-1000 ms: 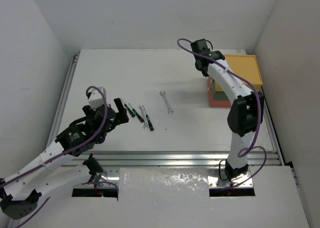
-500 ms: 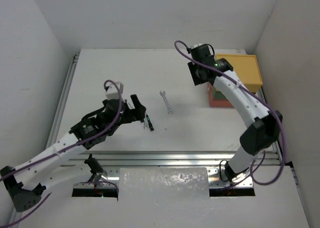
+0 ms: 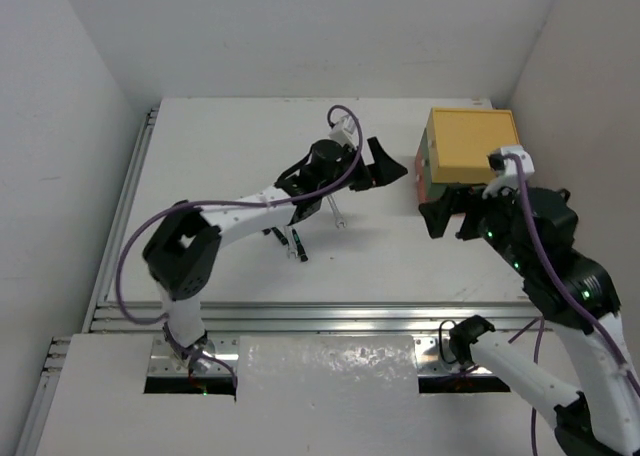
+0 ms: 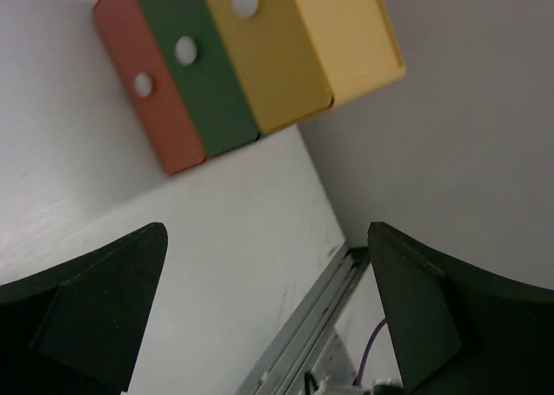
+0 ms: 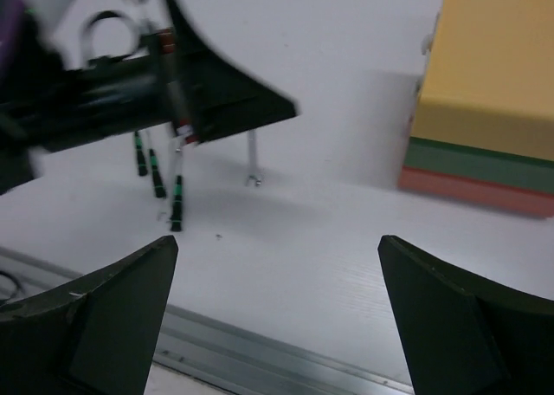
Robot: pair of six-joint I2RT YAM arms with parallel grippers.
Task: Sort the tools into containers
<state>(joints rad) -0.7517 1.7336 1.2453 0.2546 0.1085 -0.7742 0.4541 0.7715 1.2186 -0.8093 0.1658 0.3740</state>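
Observation:
The containers form a stack at the right: yellow [image 3: 472, 141] on top, dark green [image 4: 190, 66] in the middle, red-orange [image 4: 143, 100] at the bottom. Among the tools, black-and-green screwdrivers [image 3: 298, 244] lie at the table's middle left. A silver wrench [image 3: 339, 217] lies beside them, partly under the left arm. My left gripper [image 3: 383, 168] is open and empty, stretched over the table just left of the stack. My right gripper [image 3: 448, 221] is open and empty in front of the stack. The right wrist view shows the screwdrivers [image 5: 177, 203], the wrench [image 5: 252, 161] and the stack [image 5: 489, 66].
A metal rail [image 3: 320, 316] runs along the table's near edge. White walls close in the table on the left, back and right. The stack stands close to the right wall.
My left arm has swung from the table's left side across to the right, toward the stack. My right arm has drawn back from above the stack, and its jaws have opened.

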